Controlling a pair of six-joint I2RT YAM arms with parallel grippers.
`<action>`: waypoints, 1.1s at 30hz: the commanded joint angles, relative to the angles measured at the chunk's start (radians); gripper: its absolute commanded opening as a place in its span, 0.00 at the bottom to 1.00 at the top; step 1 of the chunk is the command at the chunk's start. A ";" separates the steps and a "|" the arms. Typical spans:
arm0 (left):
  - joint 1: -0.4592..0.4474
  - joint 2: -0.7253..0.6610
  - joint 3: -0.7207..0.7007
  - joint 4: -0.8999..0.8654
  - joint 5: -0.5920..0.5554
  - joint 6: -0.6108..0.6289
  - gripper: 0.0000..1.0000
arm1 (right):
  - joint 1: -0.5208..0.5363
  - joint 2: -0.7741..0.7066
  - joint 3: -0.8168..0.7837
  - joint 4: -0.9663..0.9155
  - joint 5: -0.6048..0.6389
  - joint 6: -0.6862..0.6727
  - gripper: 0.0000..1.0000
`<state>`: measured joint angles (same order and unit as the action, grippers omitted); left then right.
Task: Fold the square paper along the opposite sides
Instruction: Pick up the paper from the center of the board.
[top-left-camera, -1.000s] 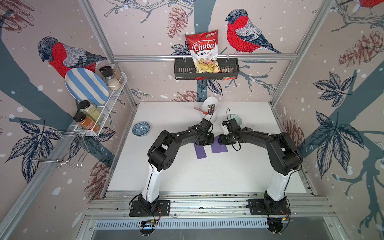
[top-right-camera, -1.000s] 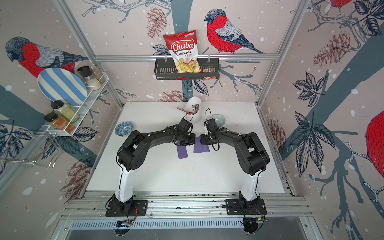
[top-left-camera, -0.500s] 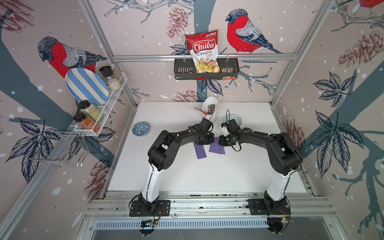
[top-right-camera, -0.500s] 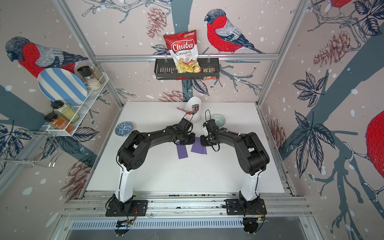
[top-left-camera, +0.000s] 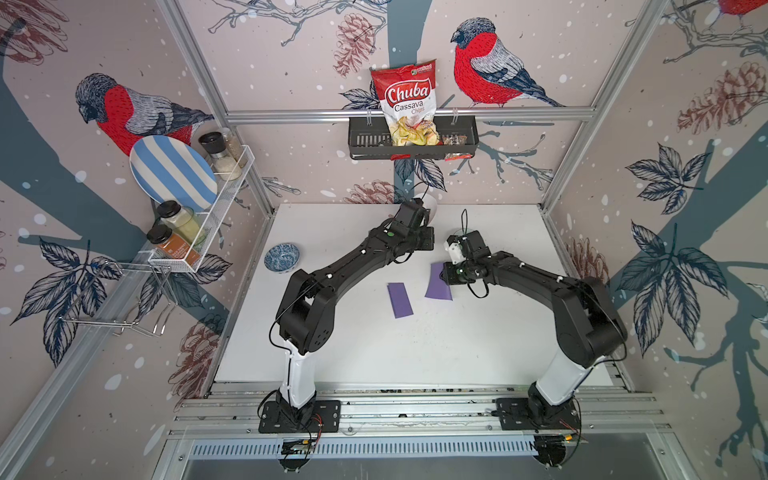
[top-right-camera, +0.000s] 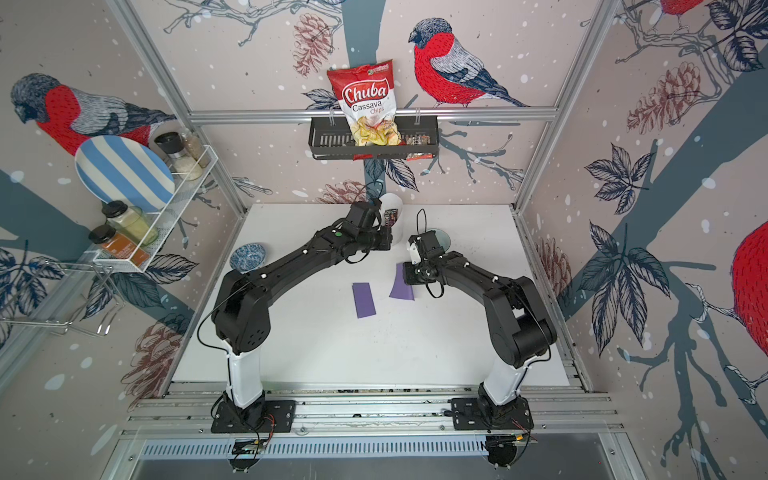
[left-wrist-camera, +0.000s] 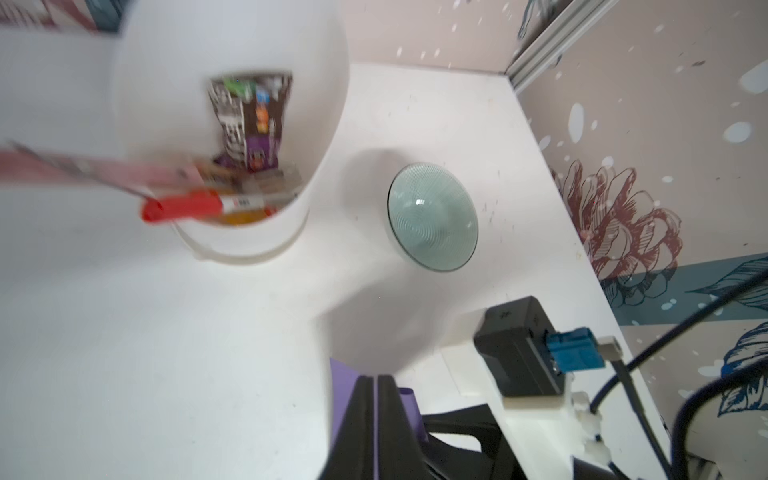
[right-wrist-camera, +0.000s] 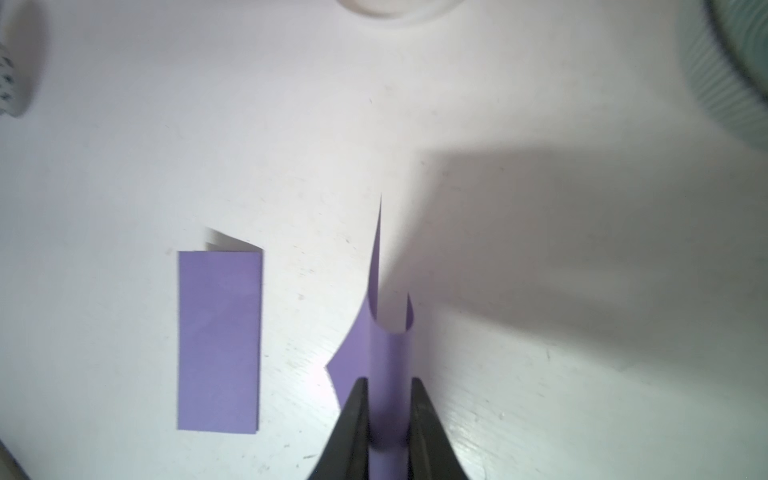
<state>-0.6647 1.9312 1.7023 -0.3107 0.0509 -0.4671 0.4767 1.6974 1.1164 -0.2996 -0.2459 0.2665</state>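
Two purple papers lie mid-table. One is a folded strip (top-left-camera: 400, 300), flat on the white table (top-left-camera: 415, 345), also seen in the right wrist view as a folded strip (right-wrist-camera: 219, 340). The other, the square paper (top-left-camera: 437, 286), is bent into a standing loop (right-wrist-camera: 388, 353). My right gripper (right-wrist-camera: 385, 380) is part open around that loop, one finger on each side. My left gripper (left-wrist-camera: 376, 376) hangs above and behind the paper, near the white cup. Only a thin slit shows between its fingers, with the purple paper (left-wrist-camera: 343, 386) beneath them. The left wrist view is blurred.
A white cup (left-wrist-camera: 232, 124) with packets stands at the back centre, right behind the left gripper. A pale green glass bowl (left-wrist-camera: 432, 216) lies beside it, behind the right wrist. A blue patterned bowl (top-left-camera: 281, 257) sits at the left. Wall racks hang left and back.
The left arm has pulled up and back towards the cup, away from the paper. The right gripper's jaws have closed in on the paper loop.
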 joint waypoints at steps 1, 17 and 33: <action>0.001 -0.088 0.004 0.028 -0.123 0.100 0.29 | -0.019 -0.093 0.009 -0.006 -0.054 -0.043 0.20; 0.211 -0.650 -0.419 0.429 0.836 0.421 0.96 | -0.124 -0.513 -0.003 0.349 -0.671 -0.147 0.19; 0.226 -0.597 -0.442 0.643 1.051 0.225 0.96 | 0.010 -0.457 0.141 0.259 -0.653 -0.276 0.18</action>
<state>-0.4412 1.3315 1.2572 0.2584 1.0775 -0.2127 0.4755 1.2373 1.2465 -0.0315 -0.8902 0.0238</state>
